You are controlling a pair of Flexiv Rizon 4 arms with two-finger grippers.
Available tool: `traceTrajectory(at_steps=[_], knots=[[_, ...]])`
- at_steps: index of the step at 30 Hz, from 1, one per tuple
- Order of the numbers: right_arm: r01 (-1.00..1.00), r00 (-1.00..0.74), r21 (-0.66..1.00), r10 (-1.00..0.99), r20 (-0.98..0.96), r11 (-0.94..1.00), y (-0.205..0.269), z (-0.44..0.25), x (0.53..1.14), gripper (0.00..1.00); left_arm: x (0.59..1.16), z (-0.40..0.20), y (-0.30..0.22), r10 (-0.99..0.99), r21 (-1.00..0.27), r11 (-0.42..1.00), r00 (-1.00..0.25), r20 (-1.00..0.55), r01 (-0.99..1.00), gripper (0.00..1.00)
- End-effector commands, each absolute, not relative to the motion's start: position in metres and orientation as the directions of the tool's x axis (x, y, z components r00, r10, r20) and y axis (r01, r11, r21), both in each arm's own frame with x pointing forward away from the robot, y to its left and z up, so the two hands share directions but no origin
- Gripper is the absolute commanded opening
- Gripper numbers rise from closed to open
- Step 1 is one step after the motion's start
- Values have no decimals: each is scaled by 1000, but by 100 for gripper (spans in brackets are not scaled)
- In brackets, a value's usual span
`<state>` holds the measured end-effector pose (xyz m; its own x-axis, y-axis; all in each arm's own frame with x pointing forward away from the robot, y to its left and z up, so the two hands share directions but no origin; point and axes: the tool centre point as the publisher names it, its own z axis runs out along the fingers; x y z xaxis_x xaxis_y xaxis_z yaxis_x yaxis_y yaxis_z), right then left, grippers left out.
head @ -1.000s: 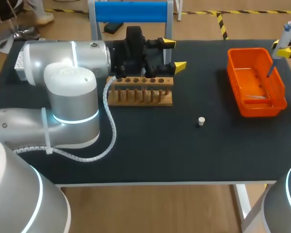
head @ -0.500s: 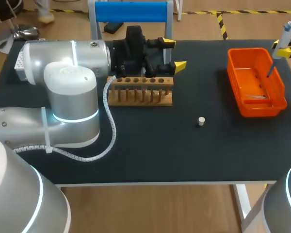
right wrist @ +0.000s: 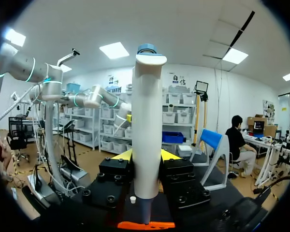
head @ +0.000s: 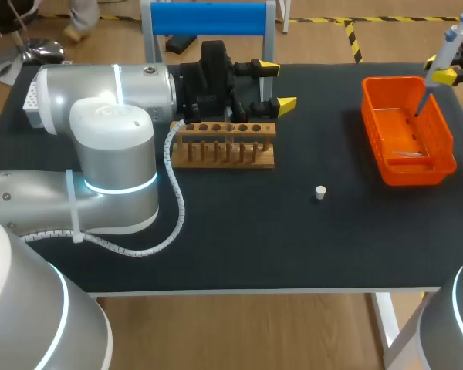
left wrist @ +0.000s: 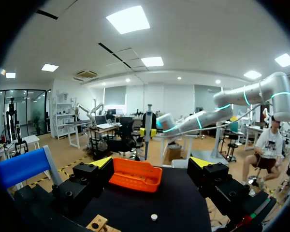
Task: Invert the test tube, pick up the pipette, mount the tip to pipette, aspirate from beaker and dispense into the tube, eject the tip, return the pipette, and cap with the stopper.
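The black table [head: 239,231] carries everything here. My left arm [head: 108,146] comes in from the left side and lies across the table's rear half, its wrist just behind the wooden rack [head: 224,145]. The left gripper [head: 276,85] sits behind the rack's right end with its two yellow tips spread wide and nothing between them. In the left wrist view the left gripper's fingers [left wrist: 101,162] stand far apart, and the orange basket [left wrist: 135,175] lies well ahead of them.

That orange basket [head: 407,129] sits near the table's right edge. A small clear piece [head: 407,154] lies on its floor, and what it is cannot be told.

The right gripper [head: 441,74] hangs above the basket's far right corner, clamped on the pipette [head: 438,58]. The pipette leans, with its blue cap up and away from the table. Its thin dark lower end points down into the basket without touching the floor.

In the right wrist view the pipette's white body [right wrist: 146,135] stands upright, squeezed between the two fingers [right wrist: 123,154], which touch it from either side. The cap rises far above the tips. The narrow end runs down past them toward the basket's rim [right wrist: 145,225].

The small white stopper [head: 320,193] stands alone on the table between rack and basket, apart from both grippers.
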<state>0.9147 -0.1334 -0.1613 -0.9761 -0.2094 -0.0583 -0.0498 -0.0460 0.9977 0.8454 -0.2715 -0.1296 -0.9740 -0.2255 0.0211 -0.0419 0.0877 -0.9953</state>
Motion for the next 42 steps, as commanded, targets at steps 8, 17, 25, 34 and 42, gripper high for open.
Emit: traceTrajectory(at_steps=[8, 17, 25, 34, 42], knots=[[-69, -991, 998, -117, -68, 5, -64, -160, 887, 0, 845, -131, -273, -230, -996, 83, -973, 19, -39, 100], [-71, -989, 997, -129, -75, -30, -25, -150, 868, 0, 845, -131, -273, -230, -996, 83, -973, 19, -39, 100], [-60, -990, 998, -124, -64, -31, -20, -150, 863, 0, 845, -131, -273, -230, -996, 83, -973, 19, -39, 100], [-60, -990, 998, -124, -64, -31, -20, -150, 863, 0, 845, -131, -273, -230, -996, 83, -973, 19, -39, 100], [-60, -990, 998, -124, -64, -31, -20, -150, 863, 0, 845, -131, -273, -230, -996, 83, -973, 19, -39, 100]])
